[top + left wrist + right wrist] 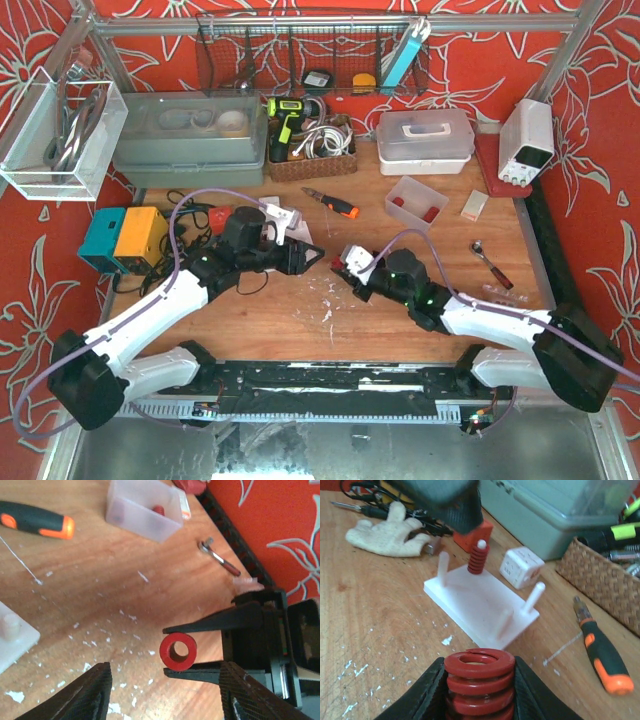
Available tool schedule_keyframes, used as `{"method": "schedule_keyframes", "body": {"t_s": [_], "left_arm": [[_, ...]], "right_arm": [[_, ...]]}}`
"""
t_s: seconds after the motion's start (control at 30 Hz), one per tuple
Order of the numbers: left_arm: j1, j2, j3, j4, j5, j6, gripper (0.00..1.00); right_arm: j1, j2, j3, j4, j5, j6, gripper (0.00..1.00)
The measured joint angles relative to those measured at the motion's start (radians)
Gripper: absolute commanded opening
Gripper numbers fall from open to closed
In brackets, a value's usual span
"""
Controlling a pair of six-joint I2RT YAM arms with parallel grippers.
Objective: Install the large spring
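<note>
bright even light, soft shadows, close foreground blurred

We see a red large spring point(480, 680), black fingers point(420, 700), a white peg plate point(480, 602), an orange-and-black screwdriver point(602, 655), a teal box point(98, 238), a yellow box point(140, 232), a brown wooden table point(280, 315) flecked white, and red walls point(610, 150) patterned with white flowers.

Left gripper point(165, 682) spread wide; dead ahead, just past its tips, the right gripper point(166, 651) pinches the large spring point(178, 652), seen end-on. Screwdriver point(37, 522) lies farther ahead, to the left.
</note>
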Motion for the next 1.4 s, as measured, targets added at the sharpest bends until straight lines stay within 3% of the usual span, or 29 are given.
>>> {"method": "schedule_keyframes", "body": {"t_s": [0.43, 0.93, 1.1, 1.27, 1.4], "left_arm": [[-0.054, 0.074, 0.01, -0.087, 0.146, 0.034, 0.65], [-0.066, 0.113, 0.019, -0.078, 0.174, 0.029, 0.52], [-0.076, 0.133, 0.028, -0.073, 0.178, 0.027, 0.44], [-0.076, 0.147, 0.029, -0.076, 0.161, 0.019, 0.22], [-0.077, 0.158, 0.032, -0.086, 0.151, 0.015, 0.1]], "right_arm": [[0.098, 0.01, -0.01, 0.114, -0.004, -0.134, 0.08], [0.109, 0.01, -0.01, 0.112, 0.013, -0.171, 0.09], [0.116, 0.011, -0.01, 0.112, 0.013, -0.174, 0.09], [0.117, 0.016, -0.01, 0.107, 0.017, -0.177, 0.11], [0.119, 0.028, -0.01, 0.105, 0.025, -0.177, 0.22]]}}
